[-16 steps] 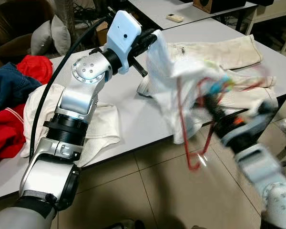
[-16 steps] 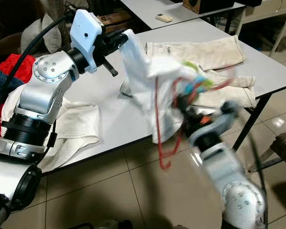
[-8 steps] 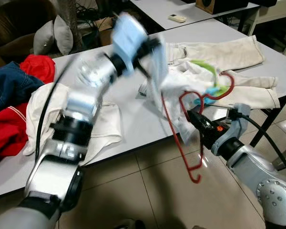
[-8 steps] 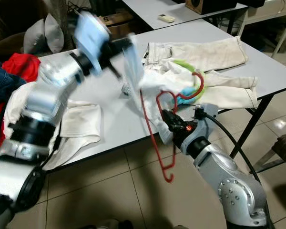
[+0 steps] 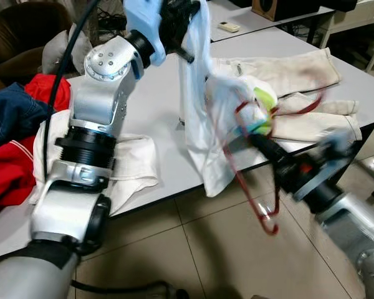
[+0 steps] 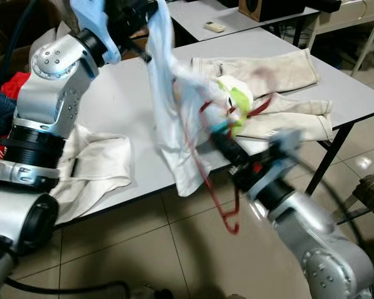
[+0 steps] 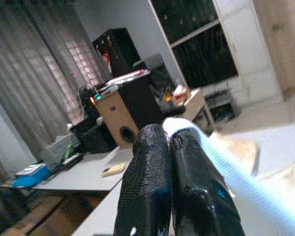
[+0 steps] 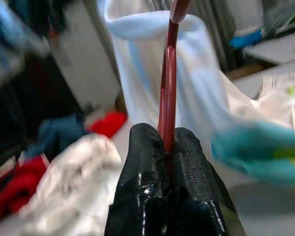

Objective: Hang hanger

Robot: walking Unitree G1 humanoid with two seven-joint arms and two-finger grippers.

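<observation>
Nearest, off the table's front edge: right gripper (image 8: 168,147) pinching the red hanger (image 5: 255,199) tight, wire clamped between pressed-together fingers, shoulder end dangling toward the floor. Just past that, its upper end in front of the white garment (image 5: 202,124) draped over the front edge. Farther back and higher up: left gripper (image 7: 169,142) squeezing shut on the garment's top, holding it up. Looking like just before threading. Next, probably sliding the hanger inside, toward the shoulders. Cream trousers (image 5: 287,68) lying at the far right corner.
</observation>
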